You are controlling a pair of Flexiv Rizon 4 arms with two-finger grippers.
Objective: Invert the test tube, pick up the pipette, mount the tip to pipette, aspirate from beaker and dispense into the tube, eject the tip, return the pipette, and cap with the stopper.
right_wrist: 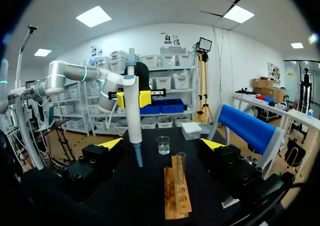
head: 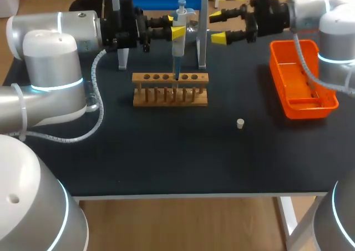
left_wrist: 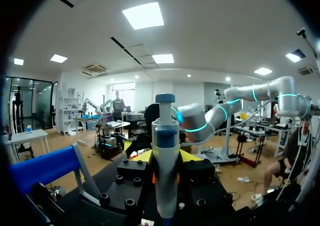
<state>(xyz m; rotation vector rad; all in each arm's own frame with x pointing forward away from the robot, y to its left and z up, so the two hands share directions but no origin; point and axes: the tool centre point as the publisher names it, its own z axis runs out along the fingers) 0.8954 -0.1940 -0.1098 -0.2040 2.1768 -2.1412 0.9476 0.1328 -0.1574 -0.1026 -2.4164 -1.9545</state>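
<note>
A: And the left gripper?
B: We clamp the pipette upright above the rack, near the far edge of the table.
A: And the right gripper?
B: Ours stands with fingers apart, beside the pipette. The stopper lies right of centre.

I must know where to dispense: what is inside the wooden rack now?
One clear test tube stands in the wooden rack; the other visible holes look empty. From above, the pipette covers the tube, so its contents cannot be seen.

A matte black table with a pale front edge
</note>
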